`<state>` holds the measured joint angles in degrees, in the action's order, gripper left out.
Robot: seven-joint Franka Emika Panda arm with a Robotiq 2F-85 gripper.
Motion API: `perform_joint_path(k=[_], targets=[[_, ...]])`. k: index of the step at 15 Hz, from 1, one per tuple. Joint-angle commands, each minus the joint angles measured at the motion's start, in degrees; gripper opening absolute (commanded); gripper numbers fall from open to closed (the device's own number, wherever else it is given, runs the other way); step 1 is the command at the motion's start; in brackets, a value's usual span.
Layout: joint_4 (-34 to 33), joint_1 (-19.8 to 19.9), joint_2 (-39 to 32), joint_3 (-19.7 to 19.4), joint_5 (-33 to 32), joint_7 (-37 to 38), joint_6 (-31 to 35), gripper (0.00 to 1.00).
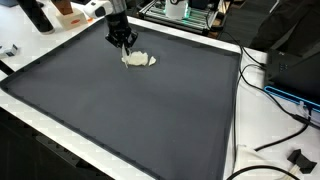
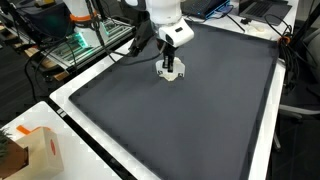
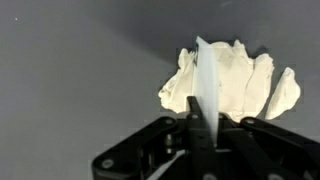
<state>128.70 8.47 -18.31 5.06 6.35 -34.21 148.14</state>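
a white arm (image 2: pixel 163 14) with smooth, rounded links ends in a black gripper (image 2: pixel 171 67) whose matte, angular housing shows along the bottom of the wrist view.

Gripper (image 2: pixel 171 67) right down on the white dough-like lump (image 2: pixel 166 74), towards the dark mat's (image 2: pixel 190 125) far edge; cardboard box (image 2: pixel 40 150) just off its far left corner.
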Motion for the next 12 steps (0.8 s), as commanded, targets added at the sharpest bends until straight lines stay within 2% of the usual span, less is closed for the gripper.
perform_joint_path(k=[1,7,12], targets=[[-7.57,-0.68,-9.11,1.61,0.58,-0.60,-0.69,0.01],[-16.48,-3.39,-13.66,0.02,-4.61,3.96,-8.32,0.01],[-13.83,-1.90,-11.73,0.08,-4.70,2.76,-10.69,0.01]])
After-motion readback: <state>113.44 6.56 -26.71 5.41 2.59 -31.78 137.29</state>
